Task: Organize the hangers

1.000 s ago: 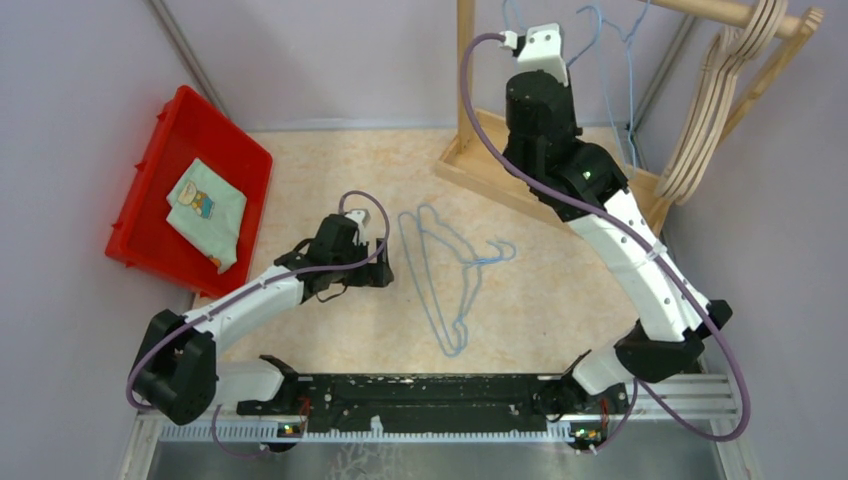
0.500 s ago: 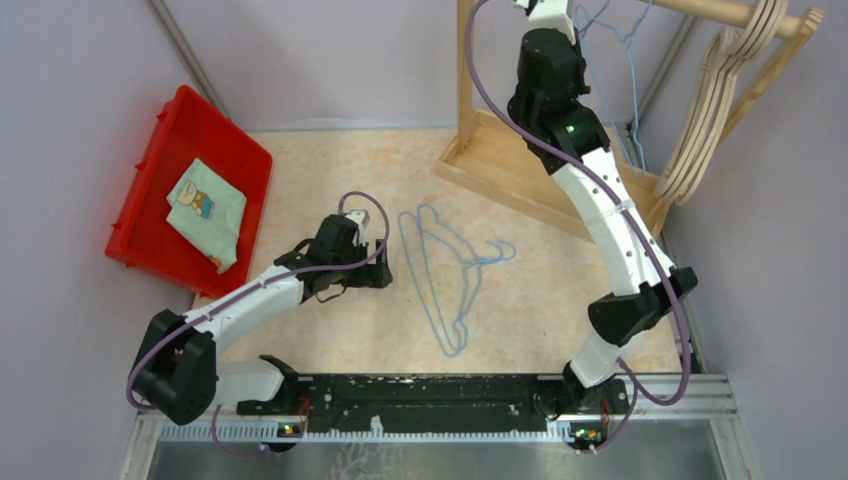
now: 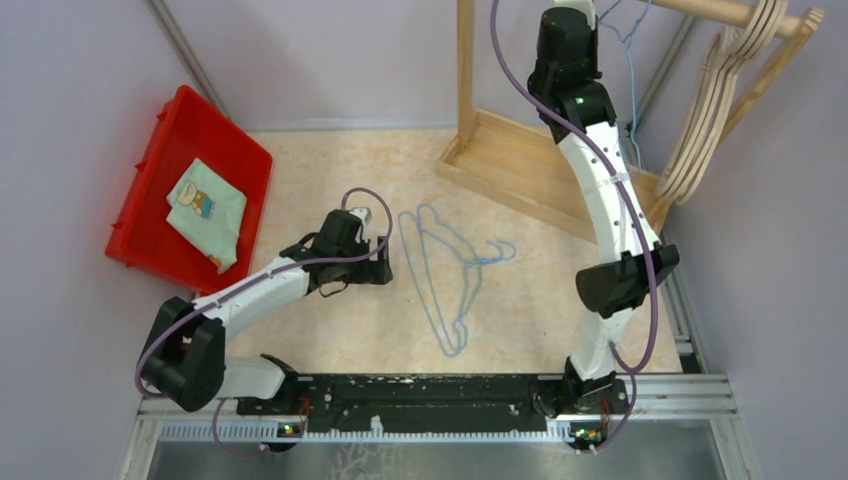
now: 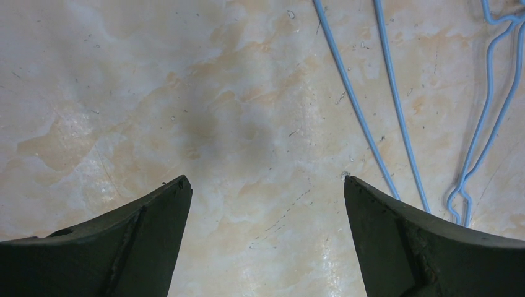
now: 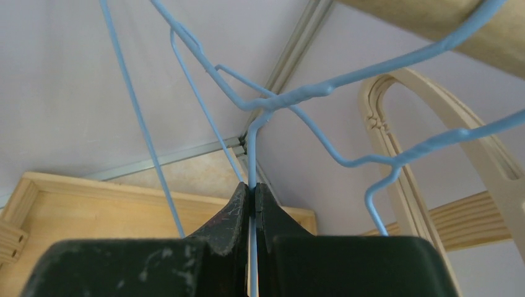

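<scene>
Thin light-blue wire hangers (image 3: 445, 270) lie on the table in the top view; their wires (image 4: 384, 111) show at the upper right of the left wrist view. My left gripper (image 3: 383, 263) (image 4: 265, 185) is open and empty, low over the table just left of them. My right gripper (image 5: 252, 187) is raised at the rack's rail, shut on the wire of a light-blue hanger (image 5: 291, 99) whose hook is at the wooden rail (image 5: 433, 25). Its fingertips are hidden in the top view. Another blue hanger (image 5: 402, 158) hangs beside it. Beige wooden hangers (image 3: 715, 100) hang at the right end.
A wooden rack frame (image 3: 520, 170) stands at the back right. A red bin (image 3: 150, 160) with a folded cloth (image 3: 205, 210) sits at the left. Grey walls close in the back and right side.
My right arm has stretched back, carrying the blue hanger toward the rail. The left arm has shifted only slightly.
</scene>
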Motion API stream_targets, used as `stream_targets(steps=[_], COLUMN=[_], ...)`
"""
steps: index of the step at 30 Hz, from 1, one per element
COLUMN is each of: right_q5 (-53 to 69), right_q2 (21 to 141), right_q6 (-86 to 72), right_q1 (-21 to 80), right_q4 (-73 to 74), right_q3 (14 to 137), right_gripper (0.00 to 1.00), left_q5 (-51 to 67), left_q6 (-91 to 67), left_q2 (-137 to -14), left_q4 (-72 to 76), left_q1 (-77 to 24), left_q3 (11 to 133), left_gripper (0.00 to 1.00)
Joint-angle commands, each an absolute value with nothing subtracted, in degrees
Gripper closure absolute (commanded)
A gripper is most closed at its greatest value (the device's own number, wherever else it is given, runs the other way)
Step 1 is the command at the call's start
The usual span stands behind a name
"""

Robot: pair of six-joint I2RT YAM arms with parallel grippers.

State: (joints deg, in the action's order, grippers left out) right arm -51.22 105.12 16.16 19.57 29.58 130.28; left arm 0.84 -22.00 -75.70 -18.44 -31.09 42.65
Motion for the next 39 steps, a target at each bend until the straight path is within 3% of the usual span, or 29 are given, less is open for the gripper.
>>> stream_targets(steps=[1, 4, 11, 16, 20, 23, 27, 31, 39], right_q5=[-48.1, -46.4, -41.8, -49.0, -56.4, -58.9, -56.8, -46.4, -34.6], right_q2=[105.8, 104.2, 96.7, 92.4, 86.2, 83.8, 85.0, 86.1, 84.2], right_q6=[10.8, 8.0, 3.2, 11.6, 20.9, 23.6, 13.4, -5.9, -21.1], right_q1=[18.1, 18.1, 18.2, 25.0, 35.1, 43.4, 50.2, 51.1, 51.1], right_q4=[32.3, 33.7, 33.9, 33.2, 23.2, 19.6, 30.5, 43.8, 41.6], right_q3=[132.5, 129.5, 123.3, 121.8, 112.0, 107.3, 106.2, 99.0, 77.7], right_gripper=[1.0, 1.0, 0.48, 0.27, 0.12, 0.09, 0.1, 0.15, 0.21], left_q5=[0.5, 0.6, 1.4, 1.9, 2.3, 2.5, 2.7, 2.8, 3.3], left_q6=[-21.3, -21.6, -21.9, -22.0, -22.0, -22.0, -22.0, -22.2, -22.1], left_q2=[-76.8, -77.0, -78.0, -78.4, -78.8, -78.9, -79.3, -79.0, -78.3], left_q4=[-18.0, -17.8, -16.8, -16.2, -15.8, -15.3, -15.0, -14.6, -14.8], left_q1=[-30.7, -30.6, -30.5, -30.5, -30.6, -30.5, -30.5, -30.6, -30.5], left_q3=[44.5, 44.4, 44.5, 44.7, 44.3, 43.6, 43.0, 42.2, 40.8], left_gripper=[0.02, 0.02, 0.02, 0.02, 0.02, 0.02, 0.02, 0.02, 0.02])
